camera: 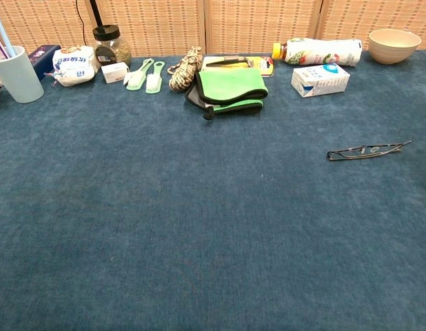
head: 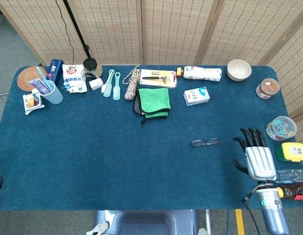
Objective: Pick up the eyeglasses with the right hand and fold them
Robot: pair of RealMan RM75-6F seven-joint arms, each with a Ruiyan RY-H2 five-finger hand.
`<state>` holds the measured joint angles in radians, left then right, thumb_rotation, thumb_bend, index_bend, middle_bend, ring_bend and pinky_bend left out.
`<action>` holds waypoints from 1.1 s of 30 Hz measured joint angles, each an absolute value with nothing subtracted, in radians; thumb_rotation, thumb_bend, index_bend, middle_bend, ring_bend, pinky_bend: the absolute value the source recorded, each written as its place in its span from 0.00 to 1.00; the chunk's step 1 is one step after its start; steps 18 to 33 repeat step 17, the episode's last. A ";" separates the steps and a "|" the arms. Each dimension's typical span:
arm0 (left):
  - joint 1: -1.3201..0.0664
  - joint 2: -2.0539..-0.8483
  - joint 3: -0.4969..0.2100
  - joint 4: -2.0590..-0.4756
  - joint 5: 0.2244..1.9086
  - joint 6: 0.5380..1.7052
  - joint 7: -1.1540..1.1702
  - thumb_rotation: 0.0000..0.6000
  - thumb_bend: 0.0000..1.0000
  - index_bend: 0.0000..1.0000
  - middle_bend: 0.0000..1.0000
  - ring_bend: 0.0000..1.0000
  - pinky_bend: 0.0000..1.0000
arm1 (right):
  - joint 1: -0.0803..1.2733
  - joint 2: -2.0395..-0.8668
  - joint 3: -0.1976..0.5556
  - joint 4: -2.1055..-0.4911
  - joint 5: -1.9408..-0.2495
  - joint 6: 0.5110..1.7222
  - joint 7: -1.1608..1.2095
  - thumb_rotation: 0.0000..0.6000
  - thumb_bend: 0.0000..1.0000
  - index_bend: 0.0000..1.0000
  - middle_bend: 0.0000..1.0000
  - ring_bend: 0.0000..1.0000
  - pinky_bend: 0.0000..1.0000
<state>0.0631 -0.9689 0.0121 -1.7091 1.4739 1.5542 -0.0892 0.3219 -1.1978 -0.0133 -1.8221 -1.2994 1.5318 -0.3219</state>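
The eyeglasses (head: 205, 142) lie flat and folded on the blue table cloth, right of centre; the chest view shows them as a thin dark frame (camera: 368, 150). My right hand (head: 254, 155) hovers near the table's right front, well to the right of the glasses and apart from them. Its fingers are spread and it holds nothing. The chest view does not show this hand. Only a fingertip of my left hand appears, at the left edge of the head view.
Along the far edge stand a green cloth (head: 154, 99), a milk carton (head: 196, 96), a bottle lying down (head: 200, 73) and a bowl (head: 239, 69). At the right edge sit a clear tub (head: 280, 128), a yellow box (head: 291, 151) and bottles (head: 289, 183).
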 measured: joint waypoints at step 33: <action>0.047 -0.969 -0.006 -1.729 1.517 1.577 -0.066 0.82 0.38 0.15 0.04 0.09 0.00 | 0.202 -1.166 -0.004 -1.838 -1.379 1.603 -0.279 1.00 0.25 0.31 0.12 0.02 0.02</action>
